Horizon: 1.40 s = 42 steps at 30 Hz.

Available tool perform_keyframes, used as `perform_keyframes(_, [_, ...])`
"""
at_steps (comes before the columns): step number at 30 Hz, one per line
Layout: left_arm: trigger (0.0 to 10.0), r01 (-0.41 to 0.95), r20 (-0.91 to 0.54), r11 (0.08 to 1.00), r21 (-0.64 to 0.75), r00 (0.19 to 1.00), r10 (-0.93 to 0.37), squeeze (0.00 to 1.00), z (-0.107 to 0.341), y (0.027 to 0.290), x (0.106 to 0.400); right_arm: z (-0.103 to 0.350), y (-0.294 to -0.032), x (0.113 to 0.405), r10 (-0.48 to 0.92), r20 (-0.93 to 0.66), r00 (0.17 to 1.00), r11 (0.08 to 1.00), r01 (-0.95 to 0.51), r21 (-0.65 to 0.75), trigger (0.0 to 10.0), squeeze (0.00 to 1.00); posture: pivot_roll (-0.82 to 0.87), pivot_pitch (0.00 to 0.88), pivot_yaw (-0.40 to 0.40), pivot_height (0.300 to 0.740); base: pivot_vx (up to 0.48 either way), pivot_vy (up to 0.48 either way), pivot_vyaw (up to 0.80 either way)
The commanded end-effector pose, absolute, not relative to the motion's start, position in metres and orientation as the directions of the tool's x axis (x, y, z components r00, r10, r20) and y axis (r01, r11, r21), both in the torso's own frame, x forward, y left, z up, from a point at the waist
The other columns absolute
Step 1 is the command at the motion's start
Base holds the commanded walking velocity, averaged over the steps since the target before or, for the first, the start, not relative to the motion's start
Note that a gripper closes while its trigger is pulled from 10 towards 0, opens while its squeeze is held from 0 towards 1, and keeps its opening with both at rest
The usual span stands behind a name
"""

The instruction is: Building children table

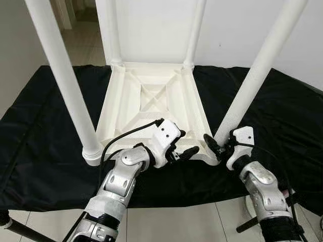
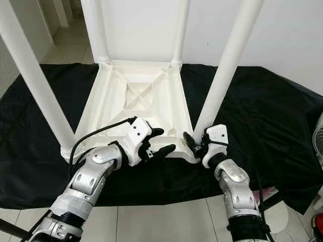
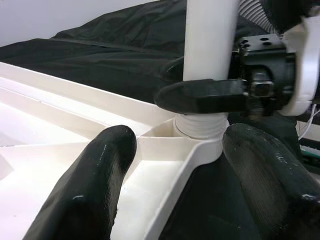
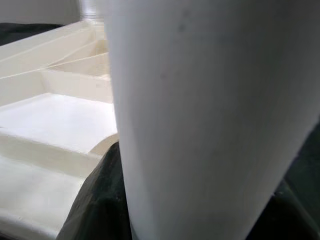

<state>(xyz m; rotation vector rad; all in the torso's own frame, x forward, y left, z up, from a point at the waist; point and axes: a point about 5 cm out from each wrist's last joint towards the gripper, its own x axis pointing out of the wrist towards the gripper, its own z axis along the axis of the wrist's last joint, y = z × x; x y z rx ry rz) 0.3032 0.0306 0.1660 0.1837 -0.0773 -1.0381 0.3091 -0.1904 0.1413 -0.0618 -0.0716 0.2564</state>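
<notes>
On the black cloth (image 1: 45,126) I see the upturned children table (image 1: 151,101); my right gripper (image 1: 218,146) holds its near-right leg (image 1: 252,75), left gripper (image 1: 181,151) jaws wide around the rim.

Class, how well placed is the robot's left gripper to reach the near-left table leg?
Probably yes. The left gripper sits open at the tabletop's near edge, and the near-left leg stands beside that arm with nothing between them.

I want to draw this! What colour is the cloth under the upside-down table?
The cloth is plain black; the left eye view shows it best.
</notes>
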Motion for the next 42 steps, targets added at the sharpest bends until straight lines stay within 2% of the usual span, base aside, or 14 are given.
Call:
perform_keyframes(1, [10.0, 0.782, -0.023, 0.596, 0.181, 0.609, -0.793, 0.0, 0.162, 0.034, 0.306, 0.141, -0.189, 0.31, 0.13, 0.052, 0.99, 0.991, -0.128, -0.033, 10.0, 0.0, 0.02, 0.017, -0.023, 0.74, 0.0, 0.0, 0.0])
perform_keyframes(2, [10.0, 0.782, -0.023, 0.597, 0.179, 0.61, -0.792, 0.0, 0.162, 0.035, 0.306, 0.14, -0.188, 0.31, 0.059, 0.048, 0.997, 0.998, -0.059, -0.016, 10.0, 0.0, 0.02, 0.018, -0.024, 0.74, 0.0, 0.0, 0.0])
perform_keyframes(5, [10.0, 0.782, -0.023, 0.597, 0.179, 0.61, -0.792, 0.0, 0.162, 0.035, 0.306, 0.14, -0.187, 0.31, 0.039, 0.045, 0.998, 0.999, -0.039, -0.012, 10.0, 0.0, 0.02, 0.018, -0.024, 0.74, 0.0, 0.0, 0.0])
perform_keyframes(6, [10.0, 0.782, -0.023, 0.597, 0.179, 0.61, -0.792, 0.0, 0.161, 0.035, 0.305, 0.138, -0.186, 0.309, -0.028, 0.037, 0.999, 1.0, 0.028, 0.001, 10.0, 0.0, 0.02, 0.018, -0.028, 0.74, 0.0, 0.0, 0.0])
perform_keyframes(7, [10.0, 0.782, -0.023, 0.597, 0.179, 0.61, -0.792, 0.0, 0.161, 0.035, 0.305, 0.138, -0.186, 0.309, -0.028, 0.037, 0.999, 1.0, 0.028, 0.001, 10.0, 0.0, 0.02, 0.018, -0.028, 0.74, 0.0, 0.0, 0.0])
perform_keyframes(11, [10.0, 0.78, -0.025, 0.6, 0.179, 0.614, -0.789, 0.0, 0.161, 0.035, 0.305, 0.134, -0.177, 0.306, -0.221, 0.002, 0.975, 0.974, 0.22, 0.054, 10.0, 0.0, 0.02, 0.016, -0.028, 0.74, 0.0, 0.0, 0.0])
perform_keyframes(19, [10.0, 0.781, -0.025, 0.598, 0.182, 0.611, -0.791, 0.0, 0.162, 0.035, 0.306, 0.139, -0.17, 0.307, -0.192, 0.013, 0.981, 0.98, 0.191, 0.048, 10.0, 0.0, 0.02, 0.015, -0.027, 0.74, 0.0, 0.0, 0.0])
perform_keyframes(20, [10.0, 0.78, -0.025, 0.598, 0.183, 0.612, -0.79, 0.0, 0.162, 0.035, 0.306, 0.14, -0.173, 0.307, -0.186, 0.019, 0.982, 0.982, 0.185, 0.046, 10.0, 0.5, 0.02, 0.014, -0.028, 0.74, 0.0, 0.0, 0.0])
perform_keyframes(21, [10.0, 0.78, -0.025, 0.598, 0.183, 0.612, -0.79, 0.0, 0.162, 0.035, 0.306, 0.14, -0.173, 0.307, -0.186, 0.019, 0.982, 0.982, 0.185, 0.046, 10.0, 0.5, 0.02, 0.014, -0.028, 0.74, 0.0, 0.0, 0.0])
perform_keyframes(22, [10.0, 0.779, -0.025, 0.6, 0.184, 0.614, -0.789, 0.0, 0.162, 0.035, 0.307, 0.141, -0.172, 0.307, -0.129, 0.033, 0.991, 0.99, 0.127, 0.056, 10.0, 1.0, 0.02, 0.015, -0.029, 0.74, 0.0, 0.0, 0.0])
perform_keyframes(31, [10.0, 0.778, -0.025, 0.602, 0.182, 0.616, -0.788, 0.0, 0.162, 0.036, 0.306, 0.154, -0.182, 0.303, 0.092, 0.094, 0.991, 0.995, -0.094, 0.014, 10.0, 1.0, 0.02, 0.019, -0.029, 0.74, 0.0, 0.0, 0.0])
perform_keyframes(32, [10.0, 0.777, -0.025, 0.603, 0.182, 0.617, -0.787, 0.0, 0.162, 0.036, 0.306, 0.154, -0.185, 0.301, 0.162, 0.081, 0.984, 0.987, -0.161, -0.021, 10.0, 0.0, 0.02, 0.018, -0.029, 0.74, 0.0, 0.0, 0.0])
perform_keyframes(35, [10.0, 0.775, -0.025, 0.605, 0.182, 0.619, -0.785, 0.0, 0.163, 0.037, 0.307, 0.154, -0.193, 0.296, 0.311, 0.052, 0.949, 0.945, -0.303, -0.123, 10.0, 0.0, 0.02, 0.02, -0.026, 0.74, 0.0, 0.0, 0.0])
perform_keyframes(42, [10.0, 0.775, -0.027, 0.603, 0.188, 0.618, -0.786, 0.0, 0.164, 0.038, 0.308, 0.147, -0.201, 0.299, 0.432, -0.017, 0.902, 0.887, -0.428, -0.171, 10.0, 0.0, 0.03, 0.019, -0.017, 0.74, 0.0, 0.0, 0.0])
